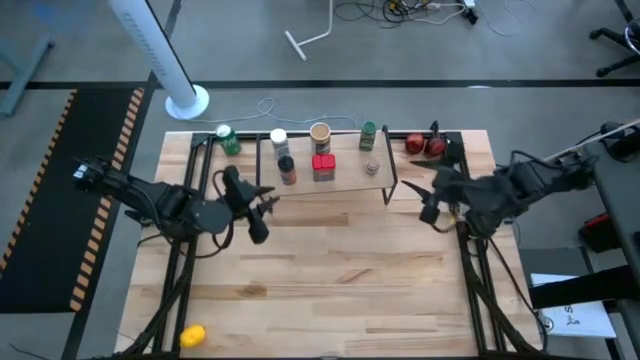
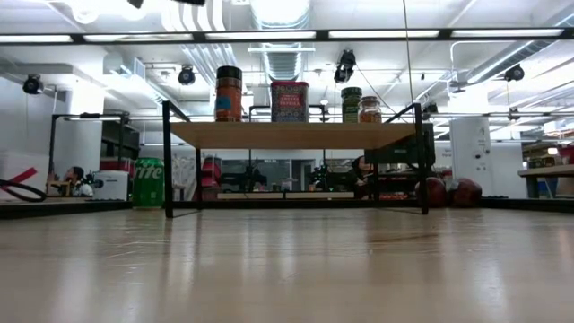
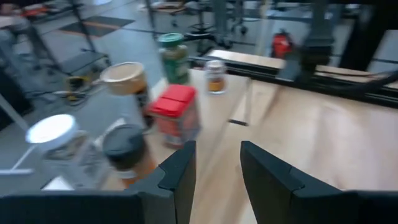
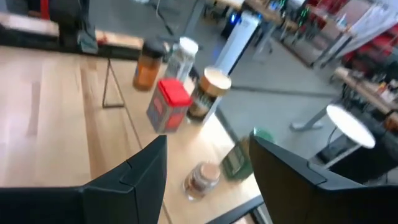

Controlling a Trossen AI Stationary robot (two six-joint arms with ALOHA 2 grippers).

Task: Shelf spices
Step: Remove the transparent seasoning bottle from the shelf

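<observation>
A red tin (image 1: 323, 166) stands by a tan-lidded tub (image 1: 320, 134), a white-capped jar (image 1: 279, 140) and a dark-capped brown jar (image 1: 287, 169). Green-capped jar (image 1: 368, 134). Pale shelf (image 1: 345, 176), black legs. Green can (image 1: 228, 139), red fruits (image 1: 425, 145).

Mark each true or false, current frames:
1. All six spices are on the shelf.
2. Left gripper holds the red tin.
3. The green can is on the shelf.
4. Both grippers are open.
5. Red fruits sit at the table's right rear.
1. True: all six stand on the shelf.
2. False: the left gripper is empty; the red tin stands on the shelf.
3. False: the green can stands on the table, left of the shelf.
4. True: the right gripper is open too.
5. True: the red fruits sit there.
</observation>
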